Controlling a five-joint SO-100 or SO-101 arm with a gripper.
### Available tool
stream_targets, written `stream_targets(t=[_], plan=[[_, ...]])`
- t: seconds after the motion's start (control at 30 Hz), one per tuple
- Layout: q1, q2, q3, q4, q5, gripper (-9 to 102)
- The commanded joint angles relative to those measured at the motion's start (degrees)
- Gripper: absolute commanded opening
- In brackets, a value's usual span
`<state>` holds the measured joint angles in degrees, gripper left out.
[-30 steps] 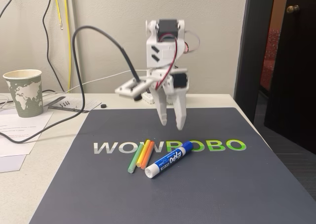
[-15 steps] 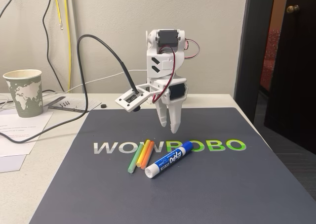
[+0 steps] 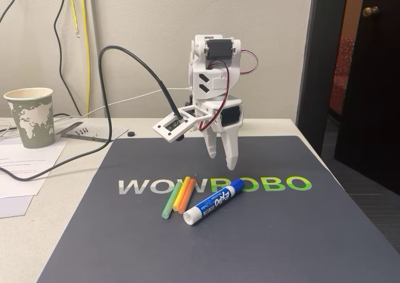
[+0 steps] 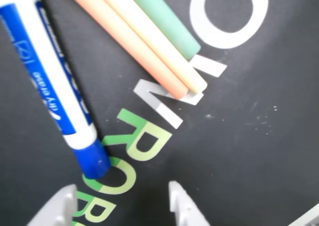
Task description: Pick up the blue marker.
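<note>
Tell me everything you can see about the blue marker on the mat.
The blue marker is a thick cylinder with a white barrel, a blue label reading EXPO, a blue cap at one end and a white butt at the other; it looks like smooth plastic. It lies flat and capped on the dark mat, diagonal in the fixed view, cap toward the arm. Its cap rests over the green printed letters, as the wrist view shows. The orange stick lies just beside it; contact is unclear. The pincer hangs above, not touching.

- A plain beige wall [image 3: 137,20] stands behind the table [image 3: 56,233].
- A dark door [image 3: 369,77] is at the right.
- Cables [image 3: 75,33] hang down the wall.
</note>
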<state>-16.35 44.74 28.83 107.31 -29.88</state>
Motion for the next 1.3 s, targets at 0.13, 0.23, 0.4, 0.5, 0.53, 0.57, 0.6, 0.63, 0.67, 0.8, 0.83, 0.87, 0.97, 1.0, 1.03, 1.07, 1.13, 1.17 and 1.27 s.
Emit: stream_targets(t=[0.13,0.23,0.4,0.5,0.53,0.57,0.6,0.63,0.67,0.8,0.83,0.87,0.97,1.0,1.03,1.07,1.13,1.17,1.27], plan=[[-0.1,21.1,31.5,-11.3,-0.2,30],[0.4,19.2,27.9,-7.3,-0.7,32],[-0.4,19.3,28.7,-7.6,-1.1,32],[-1.5,19.6,28.6,-7.6,-1.1,32],[-1.8,19.6,28.4,-7.6,-0.8,32],[-2.2,19.7,28.2,-7.5,-0.6,32],[-2.4,19.8,28.1,-7.3,-0.4,32],[-2.5,19.9,28.0,-7.3,-0.3,32],[-2.5,19.9,27.8,-7.2,-0.1,32],[-2.3,20.0,27.6,-7.0,-0.3,32],[-2.1,20.1,27.3,-6.9,-0.4,32],[-2.0,20.1,27.0,-6.5,-0.4,32],[-1.8,20.0,25.6,-5.6,-0.4,31],[-1.8,19.8,24.8,-5.1,-0.4,31],[-1.8,19.2,23.5,-4.2,-0.4,31],[-1.8,18.0,21.1,-2.9,-0.4,31],[-1.9,15.4,16.1,0.1,-0.1,29],[-2.1,14.2,13.8,1.6,0.0,29],[-2.4,13.7,12.7,2.7,0.8,29]])
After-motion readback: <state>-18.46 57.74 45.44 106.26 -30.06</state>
